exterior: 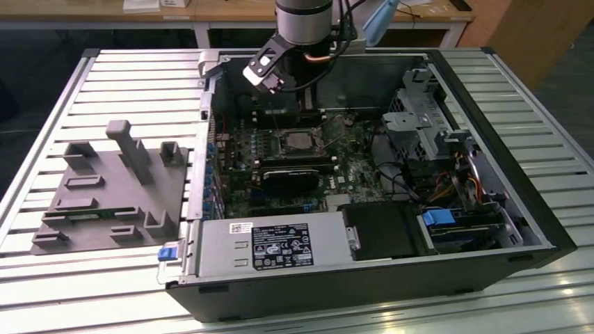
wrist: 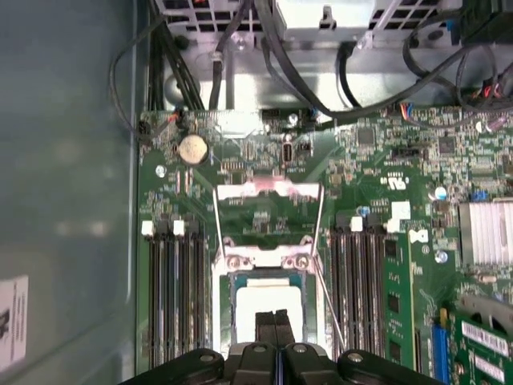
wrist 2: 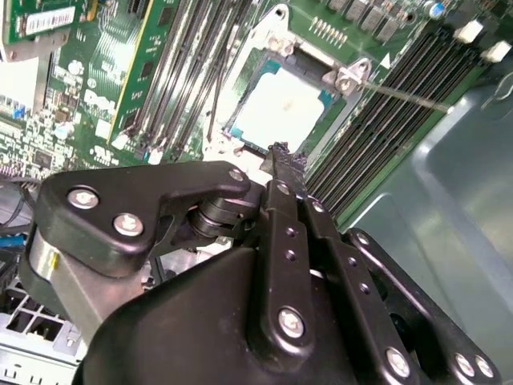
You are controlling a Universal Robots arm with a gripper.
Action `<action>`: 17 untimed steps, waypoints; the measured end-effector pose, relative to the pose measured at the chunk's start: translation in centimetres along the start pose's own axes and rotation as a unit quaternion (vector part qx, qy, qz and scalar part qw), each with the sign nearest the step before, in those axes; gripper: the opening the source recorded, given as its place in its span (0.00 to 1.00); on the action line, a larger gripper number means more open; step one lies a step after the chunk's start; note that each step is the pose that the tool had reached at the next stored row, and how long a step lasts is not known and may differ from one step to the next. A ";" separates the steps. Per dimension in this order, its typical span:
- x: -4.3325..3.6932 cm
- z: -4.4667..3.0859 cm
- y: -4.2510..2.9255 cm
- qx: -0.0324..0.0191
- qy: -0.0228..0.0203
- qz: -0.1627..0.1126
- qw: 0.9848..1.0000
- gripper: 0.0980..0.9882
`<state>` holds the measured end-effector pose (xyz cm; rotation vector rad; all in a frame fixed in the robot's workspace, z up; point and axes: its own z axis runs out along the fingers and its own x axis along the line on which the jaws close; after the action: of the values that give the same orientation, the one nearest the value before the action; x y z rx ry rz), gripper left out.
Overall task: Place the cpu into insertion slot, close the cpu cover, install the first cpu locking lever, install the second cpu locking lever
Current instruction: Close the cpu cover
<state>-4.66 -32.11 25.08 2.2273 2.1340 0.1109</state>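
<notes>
Above the slot [wrist: 264,277] we hold our gripper [wrist: 274,325] pressed together, empty. The cpu [wrist: 268,298] sits seated; the cover [wrist: 268,190] lies open, and both levers [wrist 2: 401,95] are unlatched.

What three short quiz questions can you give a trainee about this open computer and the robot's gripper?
1. True or false: the chip lies in the socket.
2. Pick one. The cover is: A) closed over the chip, B) swung open, C) taken away.
3. Short answer: is the gripper above the chip open or shut?
Key: 1 true; 2 B; 3 shut.
</notes>
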 end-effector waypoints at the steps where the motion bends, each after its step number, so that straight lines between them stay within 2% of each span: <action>1: 0.01 0.02 0.25 0.000 0.000 0.000 1.000 0.00; 9: 0.10 0.22 2.48 0.001 0.000 0.000 1.000 0.00; 17: 0.12 -0.26 2.67 0.001 0.000 0.000 1.000 0.00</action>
<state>-2.02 -32.11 25.59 2.2282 2.1348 0.1092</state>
